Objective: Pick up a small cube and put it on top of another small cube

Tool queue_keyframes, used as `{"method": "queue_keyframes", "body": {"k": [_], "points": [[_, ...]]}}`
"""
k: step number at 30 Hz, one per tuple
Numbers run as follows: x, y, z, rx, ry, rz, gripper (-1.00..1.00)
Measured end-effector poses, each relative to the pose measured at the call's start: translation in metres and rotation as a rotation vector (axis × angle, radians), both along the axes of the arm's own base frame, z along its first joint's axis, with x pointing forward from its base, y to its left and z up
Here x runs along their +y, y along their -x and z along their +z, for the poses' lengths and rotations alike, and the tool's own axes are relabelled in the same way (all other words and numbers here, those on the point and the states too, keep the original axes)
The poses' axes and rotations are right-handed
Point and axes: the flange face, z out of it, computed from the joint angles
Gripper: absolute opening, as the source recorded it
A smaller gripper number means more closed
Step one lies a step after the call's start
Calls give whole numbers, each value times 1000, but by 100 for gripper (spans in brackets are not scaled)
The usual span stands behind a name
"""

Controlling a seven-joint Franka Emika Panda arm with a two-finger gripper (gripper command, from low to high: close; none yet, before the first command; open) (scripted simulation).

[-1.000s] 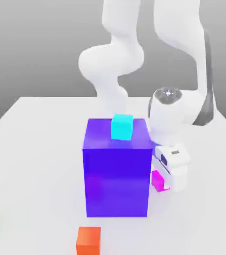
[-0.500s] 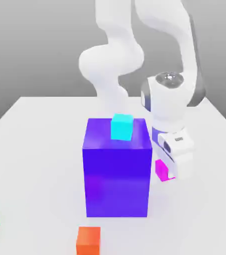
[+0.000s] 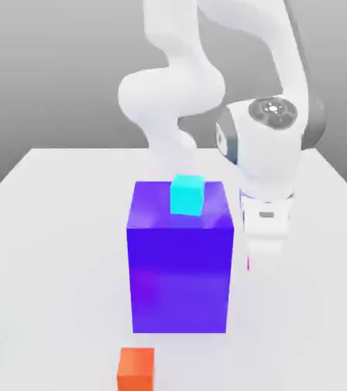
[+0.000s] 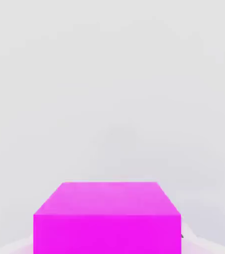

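Over the last second the hand had turned more upright and shifted up or toward the far side, and the magenta cube (image 4: pixel 107 233) had travelled with it. The fingers (image 3: pixel 264 252) were closed on that cube, parted only by its width, to the exterior view's right of the blue-violet block (image 3: pixel 180 267). The pick looked done; the stacking remained. The arm reached down, the hand nearly vertical.
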Motion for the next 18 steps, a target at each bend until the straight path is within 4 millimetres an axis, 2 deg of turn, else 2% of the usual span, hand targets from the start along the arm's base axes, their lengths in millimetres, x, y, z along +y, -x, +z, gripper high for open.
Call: {"method": "queue_keyframes", "body": {"k": [3, 4, 7, 9, 11, 14, 18], "points": [[-28, -44, 24, 36, -50, -211, -100], [-45, -59, 31, 36, -63, -267, -100], [-115, -97, 46, 1, -81, -382, -100], [-168, -115, 55, -31, -81, -443, -100], [-222, -119, 55, -63, -59, -469, -100], [-278, -114, 42, -100, -5, -410, -100], [-347, -96, 20, -128, 67, -305, -100]]}}
